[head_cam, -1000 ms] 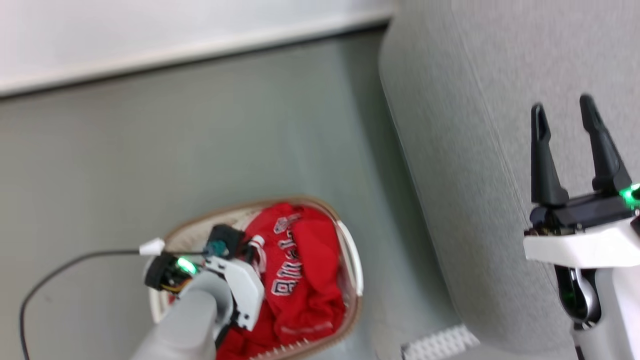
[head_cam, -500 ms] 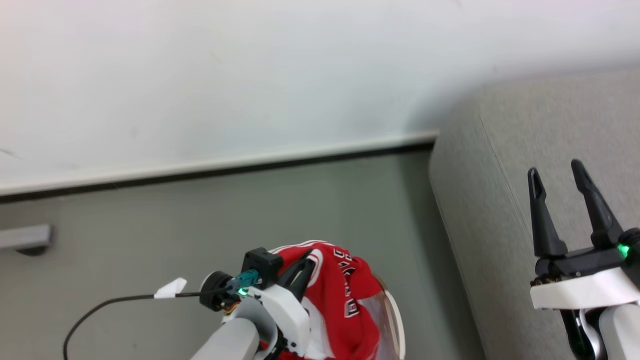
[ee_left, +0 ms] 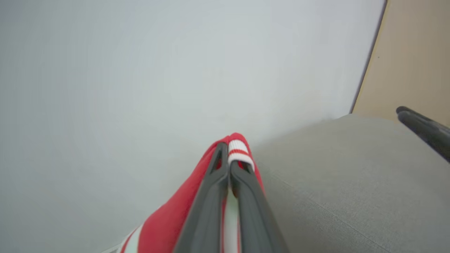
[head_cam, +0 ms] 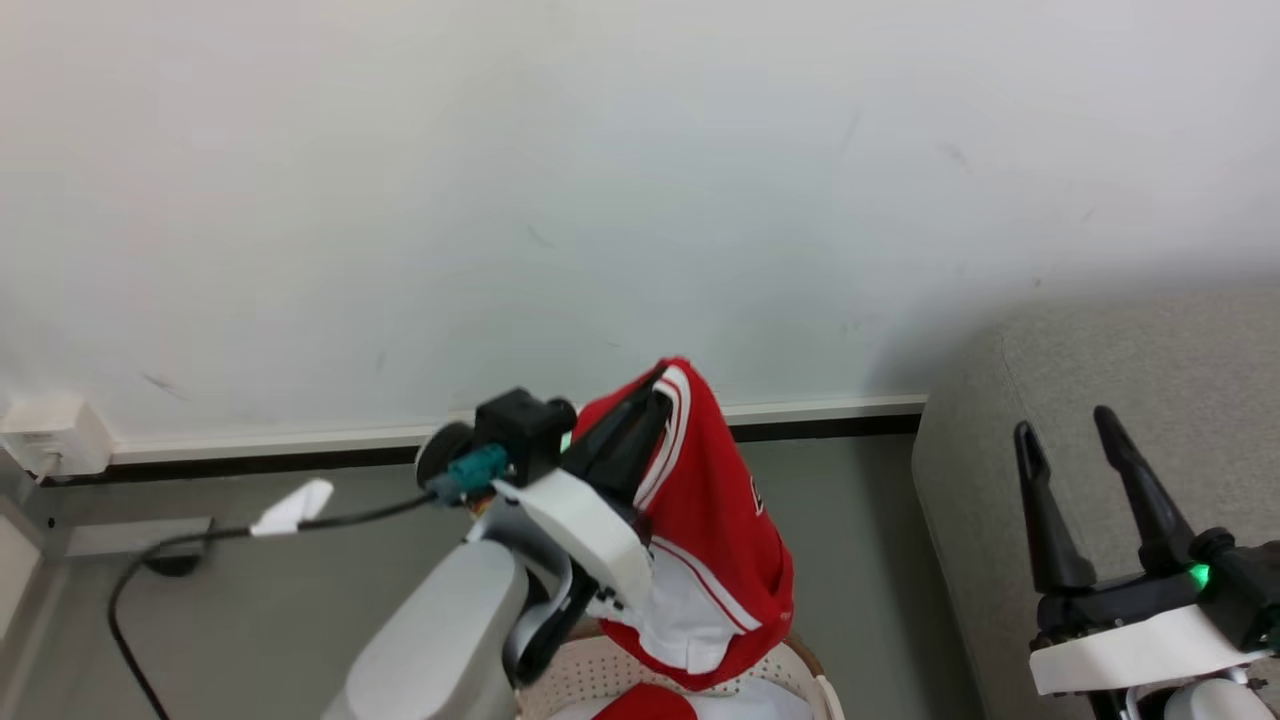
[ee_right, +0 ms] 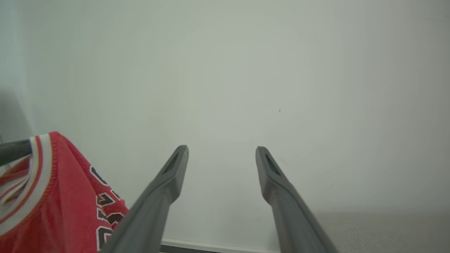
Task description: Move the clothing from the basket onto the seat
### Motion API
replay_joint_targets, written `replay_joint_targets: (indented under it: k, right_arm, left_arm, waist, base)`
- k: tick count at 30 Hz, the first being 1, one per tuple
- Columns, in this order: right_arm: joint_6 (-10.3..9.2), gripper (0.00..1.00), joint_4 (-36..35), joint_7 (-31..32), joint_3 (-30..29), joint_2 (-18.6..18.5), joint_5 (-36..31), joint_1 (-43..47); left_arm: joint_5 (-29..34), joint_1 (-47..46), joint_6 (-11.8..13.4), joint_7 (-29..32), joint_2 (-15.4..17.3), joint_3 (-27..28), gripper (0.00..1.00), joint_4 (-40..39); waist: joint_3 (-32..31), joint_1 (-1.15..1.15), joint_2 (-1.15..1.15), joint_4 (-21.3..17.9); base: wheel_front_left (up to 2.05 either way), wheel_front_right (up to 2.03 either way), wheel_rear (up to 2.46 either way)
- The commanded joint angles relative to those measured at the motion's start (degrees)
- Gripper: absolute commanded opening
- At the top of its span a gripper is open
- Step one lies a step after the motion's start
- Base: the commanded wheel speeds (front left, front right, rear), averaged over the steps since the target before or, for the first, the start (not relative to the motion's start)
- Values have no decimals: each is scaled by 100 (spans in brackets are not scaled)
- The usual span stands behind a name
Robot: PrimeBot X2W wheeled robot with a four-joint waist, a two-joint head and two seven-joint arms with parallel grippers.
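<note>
Left gripper [head_cam: 648, 398] has come up since a second ago, hauling jersey [head_cam: 715, 520] out of basket [head_cam: 600, 672], where it lay bunched before. Head camera has tilted up too, so much more wall [head_cam: 600, 200] shows now; that shift is the camera, not the furniture. Right gripper [head_cam: 1065, 428] has kept the same spread pose.

Wall: pale, faint scuffs, white baseboard [head_cam: 830, 407] at its foot.

Seat [head_cam: 1150, 360]: grey fabric, rounded corner, seam down the side, at the right of head view. Right gripper is in front of it.

Floor [head_cam: 300, 600]: grey-green, between wall and seat.

Basket: at the bottom edge of head view, cream perforated wall, a bit of brown rim on its right. It sits directly under the jersey, apart from the seat. Second garment [head_cam: 650, 705], red and white, lies inside.

Jersey: hangs in the air from the left gripper, left of the seat and not touching it. Striped trim is at the top, white panel lower down. The hem reaches about the basket rim; cannot tell if it touches. Right wrist view shows dark white-edged lettering [ee_right: 105, 196] on it.

Left gripper: fingers pressed together, pinching the jersey's striped trim; left wrist view shows cloth squeezed between them.

Right gripper: fingers spread wide, nothing between them, tips pointing at the wall.

Cable [head_cam: 130, 570]: black, runs from the left wrist out of view at the bottom edge, with a white tag [head_cam: 292, 507] on it.

Socket [head_cam: 50, 435]: white box low on the wall, far left.
</note>
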Motion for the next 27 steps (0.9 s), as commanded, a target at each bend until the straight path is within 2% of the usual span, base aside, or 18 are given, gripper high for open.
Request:
replay_joint_targets:
  k: [1,11,19,23,27]
  right_arm:
    - [-14,100,-7,5,34,6,35,99]
    - [-14,100,-56,6,659,-133,275,102]
    - [-14,100,-45,6,1731,-186,635,-100]
    - [-14,100,214,6,2222,-160,730,-375]
    - [-14,100,805,6,2667,-125,858,-744]
  left_arm:
    - [-78,-68,33,84,75,45,0,-136]
    - [-346,-38,133,577,207,189,0,-1005]
    - [-377,-36,166,651,176,94,0,-1166]
    - [-379,-122,138,694,122,-17,0,-1179]
    - [-416,-114,120,683,68,-143,0,-1190]
  waist:
    - [-32,2,0,25]
    - [-24,2,0,45]
    - [5,2,0,151]
    - [19,2,0,292]
    - [16,2,0,474]
  base:
    - [0,0,0]
    - [0,0,0]
    - [0,0,0]
    - [0,0,0]
    - [0,0,0]
